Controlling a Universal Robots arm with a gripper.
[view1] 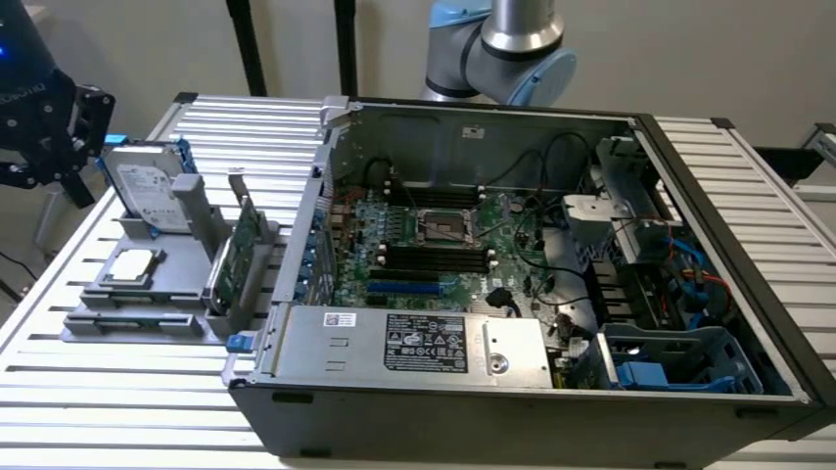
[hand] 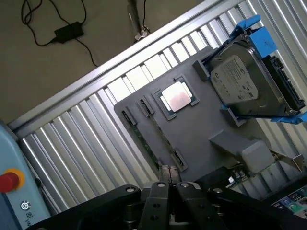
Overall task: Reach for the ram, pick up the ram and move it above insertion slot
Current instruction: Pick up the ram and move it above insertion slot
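The ram (hand: 144, 142) is a thin green stick lying in a groove along the edge of the grey fixture (hand: 201, 139). My gripper (hand: 169, 175) hovers above that edge, close to one end of the ram, with its fingers together and nothing between them. In the exterior view the gripper (view1: 59, 147) hangs at the far left, above and behind the fixture (view1: 144, 294). The insertion slot (view1: 438, 257) is one of several parallel black strips on the motherboard inside the open computer case (view1: 523, 392), well to the exterior view's right of the gripper.
The fixture also carries a hard drive (view1: 144, 186) in a blue frame, a CPU chip (view1: 135, 264) and an upright green card with a metal bracket (view1: 235, 257). A blue slot (view1: 405, 289) lies beside the black strips. Cables and a power supply (view1: 418, 343) crowd the case.
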